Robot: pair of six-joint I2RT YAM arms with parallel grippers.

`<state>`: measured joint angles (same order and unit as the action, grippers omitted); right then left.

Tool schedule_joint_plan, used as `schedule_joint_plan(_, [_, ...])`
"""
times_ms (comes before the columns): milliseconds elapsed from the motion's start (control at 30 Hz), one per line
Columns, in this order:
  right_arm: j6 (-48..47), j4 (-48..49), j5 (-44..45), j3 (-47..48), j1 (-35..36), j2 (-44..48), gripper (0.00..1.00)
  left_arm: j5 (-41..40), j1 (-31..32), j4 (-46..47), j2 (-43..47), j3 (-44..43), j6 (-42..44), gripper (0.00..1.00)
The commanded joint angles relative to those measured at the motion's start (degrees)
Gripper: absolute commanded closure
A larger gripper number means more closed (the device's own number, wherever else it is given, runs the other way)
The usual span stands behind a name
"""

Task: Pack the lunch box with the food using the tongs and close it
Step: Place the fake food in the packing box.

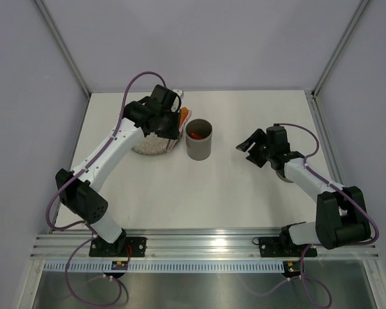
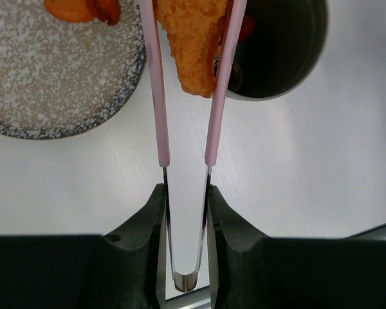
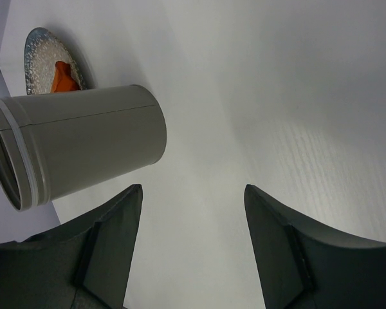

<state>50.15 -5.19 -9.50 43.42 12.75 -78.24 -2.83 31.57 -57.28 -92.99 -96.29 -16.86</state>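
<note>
A breaded orange piece of food (image 2: 193, 45) hangs between the arms of the pink tongs (image 2: 158, 96), beyond the left tool (image 2: 185, 203), at the rim of the grey lunch box (image 2: 289, 58) beside the speckled plate (image 2: 45, 84). The counter (image 1: 231, 193) is white and the walls (image 1: 199, 38) are pale. The left tool clamps the tongs near their joined end. The right tool (image 3: 193, 212) gapes empty near the lunch box.

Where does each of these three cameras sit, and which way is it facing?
Top external: above and behind the arms, looking down at the table; both arms show whole.
Left wrist: on that wrist, looking along the left gripper, shut on the tongs, food between them.
Right wrist: low, looking sideways past the open right gripper at the lunch box.
Shared: all three show the lunch box and plate.
</note>
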Motion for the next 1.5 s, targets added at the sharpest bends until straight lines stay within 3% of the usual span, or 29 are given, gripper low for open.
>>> schedule_joint_plan(0, [-0.14,-0.61,1.50,-0.09,0.25,2.30,0.27,4.22,0.86,-0.29,-1.40,-4.86,0.95,1.00])
schedule_joint_plan(200, [0.12,-0.17,1.32,-0.35,0.17,2.39,0.27,8.71,3.14,0.94,-4.56,-6.01,-0.10,1.00])
schedule_joint_plan(400, [-0.14,-0.78,1.76,-0.70,0.25,3.26,0.27,6.70,4.29,0.76,-8.00,-6.98,-2.21,0.95])
schedule_joint_plan(567, [-0.32,-0.96,2.11,-0.53,0.17,3.18,0.27,6.87,4.37,1.03,-8.08,-7.15,-2.39,0.75])
schedule_joint_plan(833, [-0.05,-0.43,1.76,-0.88,0.25,2.65,0.27,7.40,4.37,0.41,-7.64,-7.77,-2.30,0.62])
schedule_joint_plan(1300, [0.03,-0.70,1.76,-1.06,0.25,3.18,0.27,8.72,4.64,1.20,-5.01,-8.21,-2.82,0.65])
schedule_joint_plan(1467, [-0.05,-0.79,1.76,-0.97,0.17,3.35,0.27,7.84,4.81,4.19,-0.54,-7.77,-3.61,0.73])
